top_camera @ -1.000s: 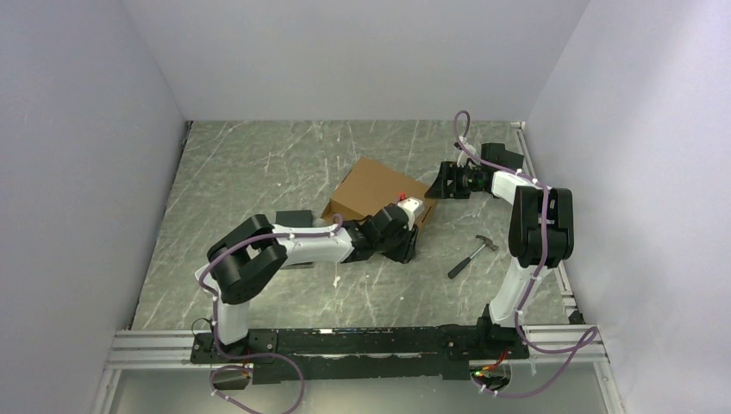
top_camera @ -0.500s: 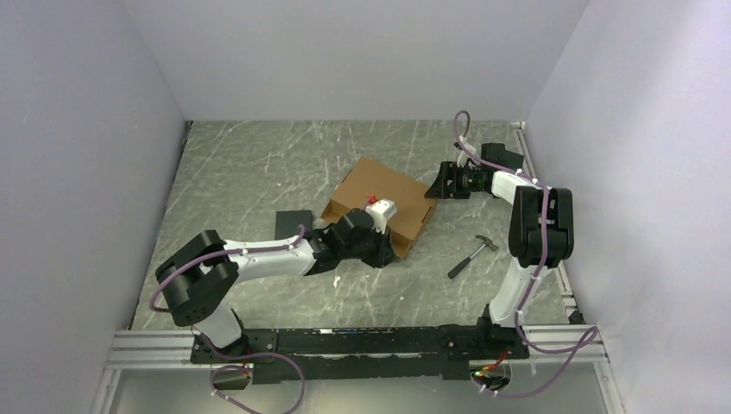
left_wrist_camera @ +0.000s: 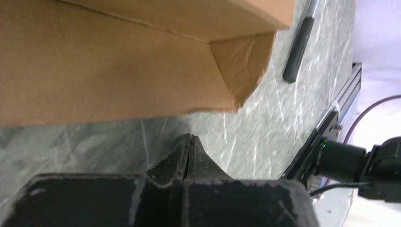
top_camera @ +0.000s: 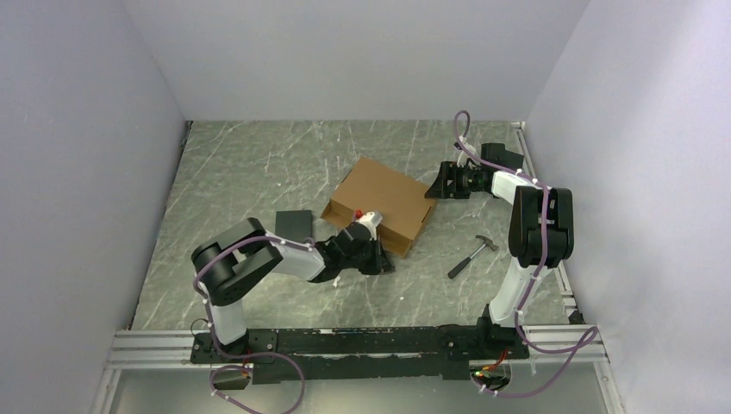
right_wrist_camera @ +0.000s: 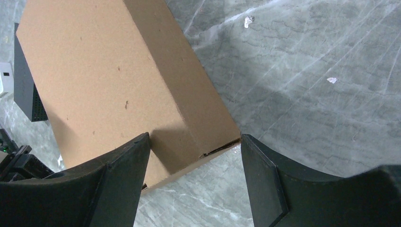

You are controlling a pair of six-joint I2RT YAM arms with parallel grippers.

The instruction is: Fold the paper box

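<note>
Paper box (top_camera: 379, 200) lies mid-table, open on one side; the table (top_camera: 259, 164) runs widest toward its 10 o'clock. Right gripper (right_wrist_camera: 195, 137) gapes astride its 2 o'clock corner; left gripper (left_wrist_camera: 189, 139), shut on nothing, sits just off its 6 o'clock edge. Black block (top_camera: 293, 224) at 8, hammer (top_camera: 471, 256) at 4.

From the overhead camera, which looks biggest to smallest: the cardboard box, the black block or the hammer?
1. The paper box, by far the largest.
2. The black block, which covers more area than the hammer.
3. The hammer, longer than the block but very thin, so these last two are close.
</note>
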